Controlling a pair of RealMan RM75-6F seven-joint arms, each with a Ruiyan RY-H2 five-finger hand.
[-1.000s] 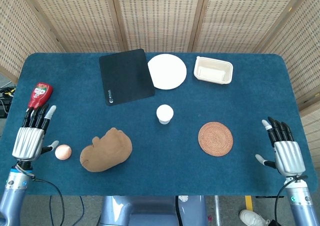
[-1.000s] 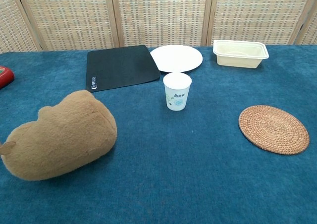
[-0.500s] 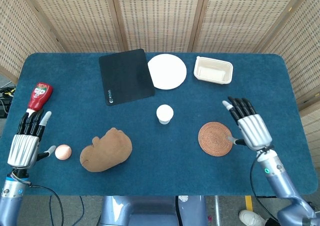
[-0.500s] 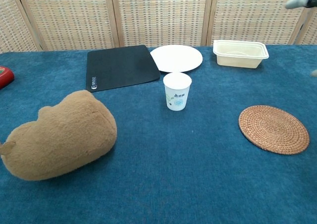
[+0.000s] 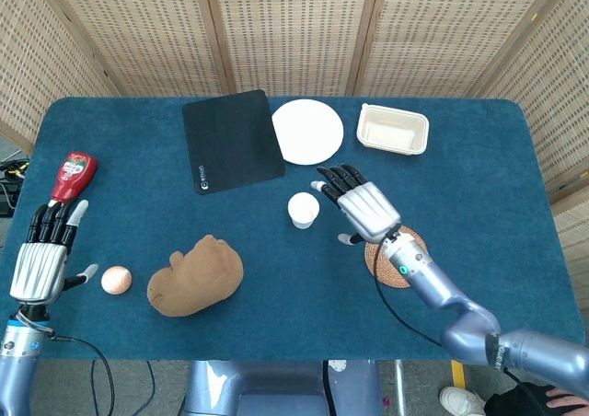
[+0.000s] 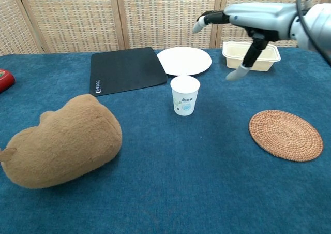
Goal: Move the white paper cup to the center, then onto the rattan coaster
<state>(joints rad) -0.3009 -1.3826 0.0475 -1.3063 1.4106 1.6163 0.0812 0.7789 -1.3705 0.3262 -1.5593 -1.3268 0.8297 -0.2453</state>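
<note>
The right hand (image 5: 362, 206) hangs with fingers spread, grasping nothing, just right of the white paper cup (image 5: 303, 209), which stands upright mid-worktop, left of the rattan coaster (image 6: 285, 134). The cup looks light and crushable; a gentle grip around its side wall seems safest.

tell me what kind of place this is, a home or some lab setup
Most likely a staged robot test or data-collection setup, not a home. A table covered in blue cloth is fenced by woven screen panels, and unrelated props lie spread out on it: a plush toy, a ketchup bottle and a mouse pad.
</note>
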